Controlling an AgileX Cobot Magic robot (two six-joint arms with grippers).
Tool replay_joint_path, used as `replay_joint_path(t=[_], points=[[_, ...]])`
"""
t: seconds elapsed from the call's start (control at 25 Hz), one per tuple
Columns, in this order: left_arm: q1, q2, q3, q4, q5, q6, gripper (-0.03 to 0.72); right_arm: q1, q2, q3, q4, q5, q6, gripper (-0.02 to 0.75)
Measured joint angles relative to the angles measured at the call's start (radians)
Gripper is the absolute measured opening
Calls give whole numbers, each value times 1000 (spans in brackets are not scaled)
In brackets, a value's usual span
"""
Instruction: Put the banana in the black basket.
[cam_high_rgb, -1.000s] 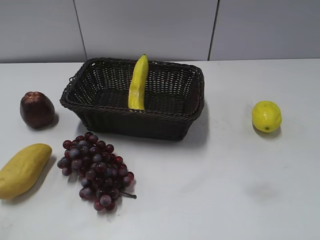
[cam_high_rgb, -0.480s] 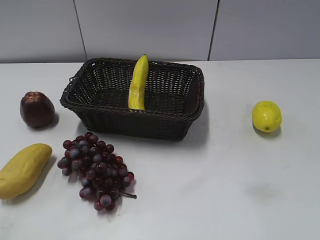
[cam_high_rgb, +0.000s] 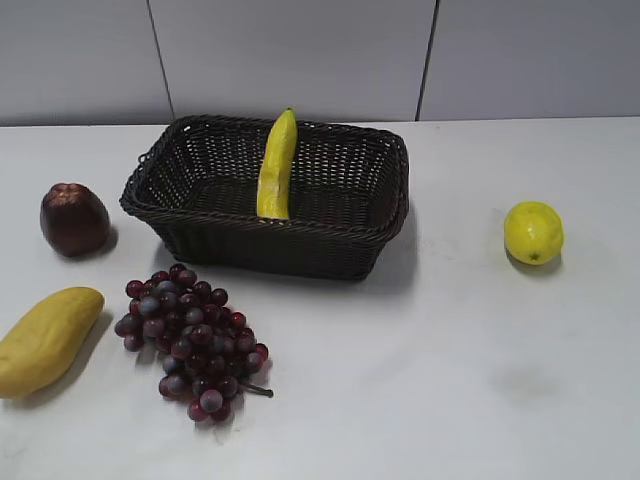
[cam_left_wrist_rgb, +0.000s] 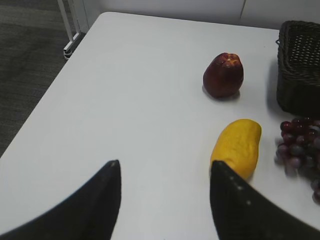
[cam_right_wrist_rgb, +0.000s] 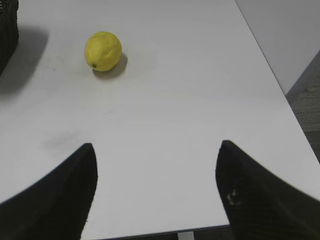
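Note:
The banana (cam_high_rgb: 276, 167) lies inside the black basket (cam_high_rgb: 350, 252), leaning lengthwise with its tip above the far rim. The basket's corner also shows in the left wrist view (cam_left_wrist_rgb: 300, 65) and a sliver in the right wrist view (cam_right_wrist_rgb: 7, 30). Neither gripper shows in the exterior view. My left gripper (cam_left_wrist_rgb: 165, 167) is open and empty above the table's left part, beside the mango. My right gripper (cam_right_wrist_rgb: 156, 147) is open and empty above the table's right front edge.
A dark red apple (cam_high_rgb: 73, 218) (cam_left_wrist_rgb: 223, 75), a dull-yellow mango (cam_high_rgb: 45, 340) (cam_left_wrist_rgb: 237, 146) and purple grapes (cam_high_rgb: 190, 340) (cam_left_wrist_rgb: 300, 155) lie left and in front of the basket. A lemon (cam_high_rgb: 533, 232) (cam_right_wrist_rgb: 103, 51) sits to its right. The table's edges show in both wrist views.

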Motion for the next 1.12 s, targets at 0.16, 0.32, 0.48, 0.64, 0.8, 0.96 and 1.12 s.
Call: replay_joint_path(t=[0.16, 0.32, 0.48, 0.64, 0.8, 0.96, 1.12], points=[[0, 0, 0, 0, 0, 0, 559, 0, 0, 0, 1, -2, 0, 589], [0, 0, 0, 0, 0, 0, 559, 0, 0, 0, 1, -5, -1, 589], [0, 0, 0, 0, 0, 0, 559, 0, 0, 0, 1, -5, -1, 589], [0, 0, 0, 0, 0, 0, 559, 0, 0, 0, 1, -5, 0, 589], [0, 0, 0, 0, 0, 0, 559, 0, 0, 0, 1, -5, -1, 589], [0, 0, 0, 0, 0, 0, 559, 0, 0, 0, 1, -5, -1, 589], [0, 0, 0, 0, 0, 0, 559, 0, 0, 0, 1, -5, -1, 588]])
